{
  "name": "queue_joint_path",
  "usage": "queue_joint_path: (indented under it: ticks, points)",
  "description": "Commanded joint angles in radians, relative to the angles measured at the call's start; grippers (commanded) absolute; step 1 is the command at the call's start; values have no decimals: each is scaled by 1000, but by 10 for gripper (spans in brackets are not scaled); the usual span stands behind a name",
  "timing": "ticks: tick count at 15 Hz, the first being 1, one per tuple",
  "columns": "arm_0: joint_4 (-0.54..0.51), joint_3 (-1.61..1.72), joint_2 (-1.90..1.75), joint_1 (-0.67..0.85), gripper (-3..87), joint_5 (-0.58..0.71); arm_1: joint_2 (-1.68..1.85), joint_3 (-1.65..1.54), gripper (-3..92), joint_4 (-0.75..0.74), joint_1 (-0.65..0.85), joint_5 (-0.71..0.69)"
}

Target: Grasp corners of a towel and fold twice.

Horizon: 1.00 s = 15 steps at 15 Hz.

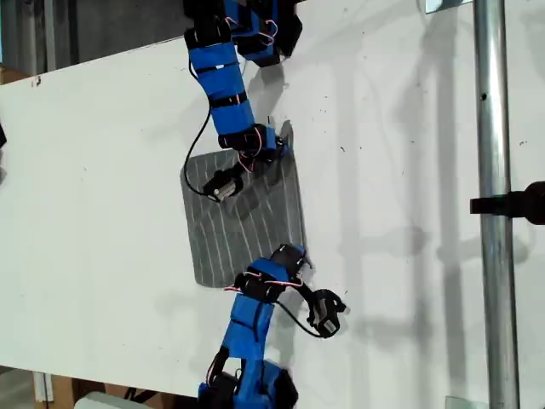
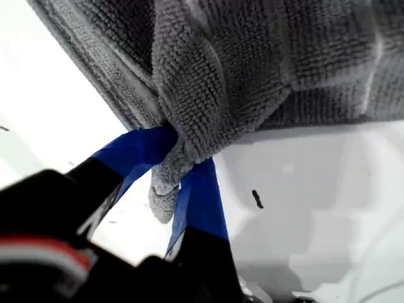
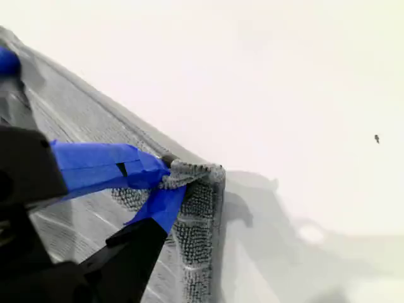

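One towel (image 1: 247, 213), grey with thin white stripes, is lying mid-bench on the white bench (image 1: 102, 170). Its left half in the exterior view is lying flat.

Open room: bare bench is running wide on the exterior view's left of the towel, and again on its right up to an upright metal pole (image 1: 492, 170). The towel's edges are sitting well inside the bench edges.

Two arms, two grippers, both working the towel's right-hand edge in the exterior view.
- My first gripper (image 1: 294, 256), at the near end of that edge (exterior view's bottom), is closing narrow on one corner (image 2: 163, 196). In the first wrist view the blue gripper (image 2: 183, 154) is pinching bunched cloth, the tip is poking out behind the fingers, and the towel is lifting off the bench.
- My second gripper (image 1: 279, 146), at the far end (exterior view's top), is likewise pinching narrow. In the second wrist view the gripper (image 3: 172, 180) is clamping a curled-up corner (image 3: 202, 172), with striped cloth lying flat beside it.

Corners counted: four. Two are being held; two on the exterior view's left, far (image 1: 183, 170) and near (image 1: 200, 281), are resting free.
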<state>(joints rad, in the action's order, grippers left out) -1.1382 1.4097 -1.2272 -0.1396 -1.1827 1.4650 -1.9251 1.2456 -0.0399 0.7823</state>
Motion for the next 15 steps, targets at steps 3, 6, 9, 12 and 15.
queue_joint_path:
  ticks: [3,6,9,12,15]
  points:
    - [3,-12,-284,-133,-29,258,282,149,-2,54,-307,8]
    - [-43,8,-281,-158,-29,364,213,282,-2,75,-449,-29]
    - [-92,61,-325,38,-29,236,330,245,-2,123,-178,0]
    - [-121,92,-307,405,-29,219,445,137,-2,74,252,-91]
    - [-135,-12,-316,594,-29,354,456,130,-2,-49,479,-219]
